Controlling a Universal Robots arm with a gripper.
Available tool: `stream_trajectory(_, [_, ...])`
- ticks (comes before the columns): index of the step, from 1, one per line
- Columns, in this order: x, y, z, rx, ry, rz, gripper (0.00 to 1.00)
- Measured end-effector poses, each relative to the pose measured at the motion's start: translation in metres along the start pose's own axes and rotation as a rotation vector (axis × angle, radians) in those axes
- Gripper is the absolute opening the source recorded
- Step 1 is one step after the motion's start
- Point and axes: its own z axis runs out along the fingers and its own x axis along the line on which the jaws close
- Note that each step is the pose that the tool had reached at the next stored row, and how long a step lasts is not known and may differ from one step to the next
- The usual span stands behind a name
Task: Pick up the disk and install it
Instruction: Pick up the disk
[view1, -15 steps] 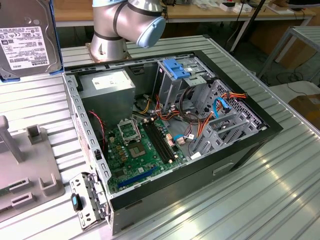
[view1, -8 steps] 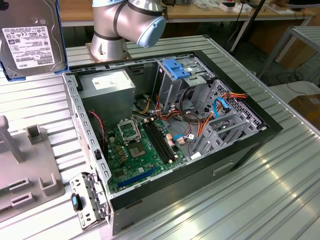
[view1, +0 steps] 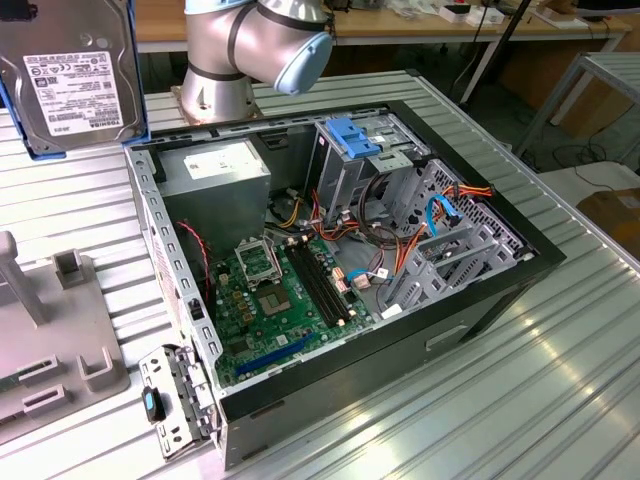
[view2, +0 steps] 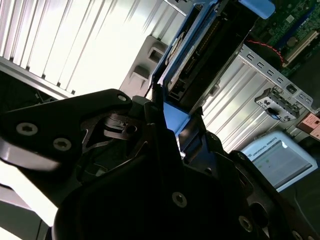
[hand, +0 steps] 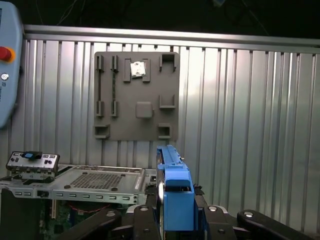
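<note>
Fingers (hand: 201, 201): closing firmly on the disk (hand: 175, 200), one on each side of its blue carrier, in the first wrist view; in the second wrist view the black fingers (view2: 156, 120) are pressing against the carrier's blue edge.
Disk, exterior view (view1: 70, 85): hanging at the exterior view's upper left, outside the computer case, with its white label facing the camera and its blue frame showing along the edges.
Disk, second wrist view (view2: 200, 55): running edge-on away from the fingers.
Computer case (view1: 400, 350): lying open on the ribbed metal table (view1: 520, 400), its side panel off.
In the case: the green motherboard (view1: 270, 300) is lying flat on the bottom; the grey power supply (view1: 215, 170) with a white sticker is sitting in the far corner; the drive cage (view1: 355, 145) with a blue plastic top is standing upright beside it; red, orange and blue cables (view1: 400, 240) are trailing between cage and board.
Fixture plate (hand: 136, 95): lying on the table beside the case and carrying a small silver part (hand: 137, 69) in one of its holders.
Arm base (view1: 250, 50): standing behind the case.
</note>
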Motion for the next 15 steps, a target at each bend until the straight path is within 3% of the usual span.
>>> stream_trajectory(15, [0.0012, -0.0266, -0.0001, 0.0001, -0.0001, 0.000, 0.36])
